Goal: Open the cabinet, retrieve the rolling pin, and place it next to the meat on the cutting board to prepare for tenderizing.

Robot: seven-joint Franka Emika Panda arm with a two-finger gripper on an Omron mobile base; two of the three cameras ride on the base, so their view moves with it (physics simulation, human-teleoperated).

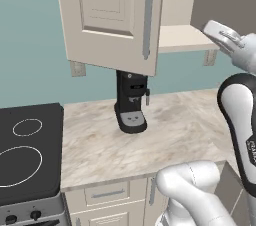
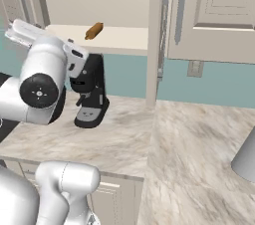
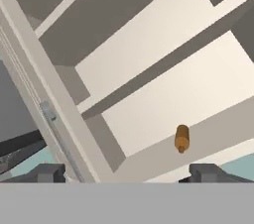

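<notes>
The cabinet (image 1: 112, 17) hangs open, both doors swung out, and its beige inside (image 2: 99, 0) is bare apart from the rolling pin (image 2: 93, 31). This small orange-brown pin lies on the lower shelf (image 2: 119, 37), near its front edge. In the hand view the rolling pin (image 3: 181, 138) sits ahead, closer to the right fingertip (image 3: 208, 172). My gripper (image 3: 129, 173) is open with nothing between its fingers. It is still apart from the pin and looks up into the cabinet. The cutting board and the meat are out of view.
A black coffee machine (image 1: 131, 102) stands on the marble counter (image 1: 175, 135) under the cabinet. A dark stove top (image 1: 27, 150) lies to the left. The right door (image 2: 214, 15) and the centre post (image 2: 157, 35) flank the opening. A grey object (image 2: 246, 162) stands at the far right.
</notes>
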